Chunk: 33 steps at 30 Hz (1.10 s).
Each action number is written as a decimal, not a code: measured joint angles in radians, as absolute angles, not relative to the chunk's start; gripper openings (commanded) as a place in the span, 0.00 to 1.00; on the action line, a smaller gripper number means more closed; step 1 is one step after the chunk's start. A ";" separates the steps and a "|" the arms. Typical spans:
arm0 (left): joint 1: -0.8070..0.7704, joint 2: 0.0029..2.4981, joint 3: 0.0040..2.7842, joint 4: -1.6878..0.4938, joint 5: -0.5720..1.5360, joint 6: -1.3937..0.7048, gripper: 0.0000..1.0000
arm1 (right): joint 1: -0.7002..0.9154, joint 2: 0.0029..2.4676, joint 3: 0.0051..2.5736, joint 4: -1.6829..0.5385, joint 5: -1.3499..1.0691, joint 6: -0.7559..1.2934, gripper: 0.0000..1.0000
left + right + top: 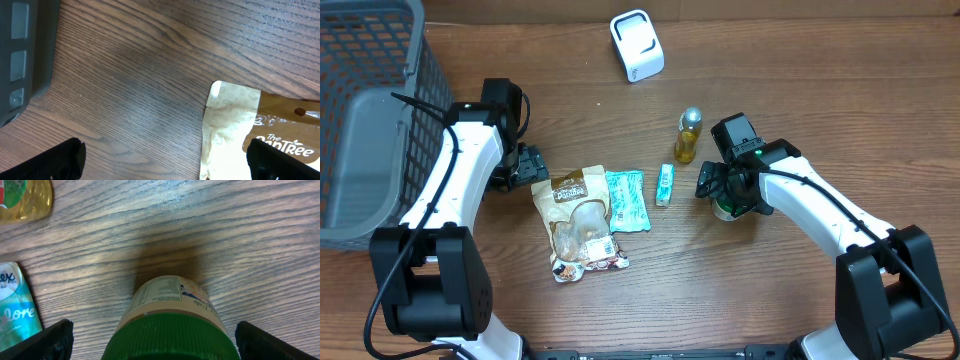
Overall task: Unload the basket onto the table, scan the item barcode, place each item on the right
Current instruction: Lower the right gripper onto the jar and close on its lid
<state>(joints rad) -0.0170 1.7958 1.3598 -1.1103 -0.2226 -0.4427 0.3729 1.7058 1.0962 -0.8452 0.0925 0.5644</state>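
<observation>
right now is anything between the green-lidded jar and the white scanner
Yes: the yellow bottle sits roughly on the straight line from the green-lidded jar to the white scanner. Lifting the jar over it would likely clear it.

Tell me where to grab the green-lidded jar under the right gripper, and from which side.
Grip the green-lidded jar around its ribbed lid, coming straight down from above. It stands upright on the table, and the right gripper is open with a finger on each side of it. The lid is round, so any opposing sides suit; closing where the fingers are should likely hold.
</observation>
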 measured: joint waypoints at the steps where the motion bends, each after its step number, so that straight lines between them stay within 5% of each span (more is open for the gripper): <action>1: -0.017 1.796 1.360 -1.110 -0.223 -0.443 1.00 | 0.373 1.706 1.096 -0.847 0.093 0.561 0.96; 33: -0.017 1.796 1.360 -1.110 -0.223 -0.443 1.00 | 0.373 1.707 1.095 -0.856 0.089 0.554 0.92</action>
<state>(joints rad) -0.0170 1.7958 1.3598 -1.1103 -0.2226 -0.4427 0.3729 1.7069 1.0950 -0.8558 0.0895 0.5537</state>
